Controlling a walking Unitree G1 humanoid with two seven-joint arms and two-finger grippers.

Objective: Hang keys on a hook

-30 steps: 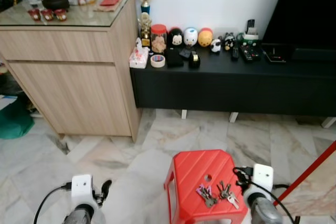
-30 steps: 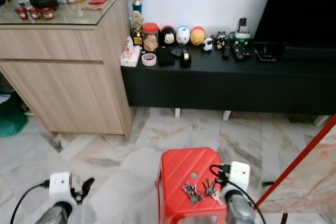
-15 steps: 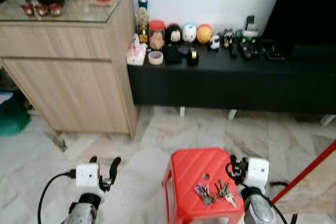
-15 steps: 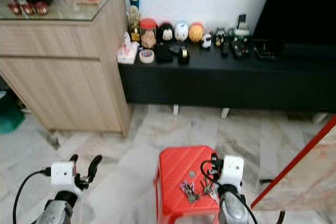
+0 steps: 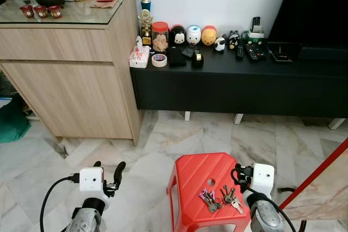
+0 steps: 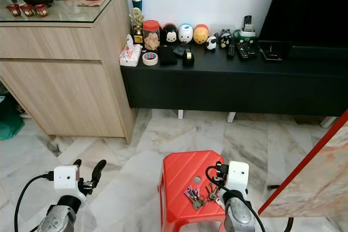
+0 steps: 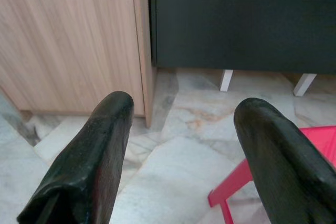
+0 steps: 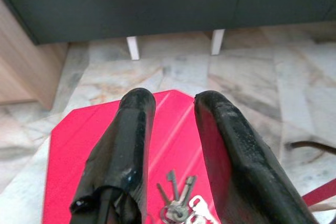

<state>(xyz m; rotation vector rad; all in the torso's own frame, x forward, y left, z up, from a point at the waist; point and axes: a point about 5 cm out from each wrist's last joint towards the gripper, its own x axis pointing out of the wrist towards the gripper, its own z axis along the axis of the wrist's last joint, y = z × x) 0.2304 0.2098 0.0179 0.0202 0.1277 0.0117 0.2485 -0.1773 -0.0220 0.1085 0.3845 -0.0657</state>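
I see the keys (image 5: pixel 220 198) lying in a bunch on the red stool (image 5: pixel 196 173), near its front right corner. My right gripper (image 8: pixel 170 103) hangs just above that stool, fingers spread with a narrow gap, the keys below them and untouched. My left gripper (image 7: pixel 181 108) is held high over the marble floor (image 5: pixel 163 139), fingers spread wide, facing the wooden cabinet (image 5: pixel 76 85) and the black console (image 5: pixel 239 88).

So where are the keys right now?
The keys lie on top of the red stool, near its right front edge, just beside the right hand, which hovers open over them.
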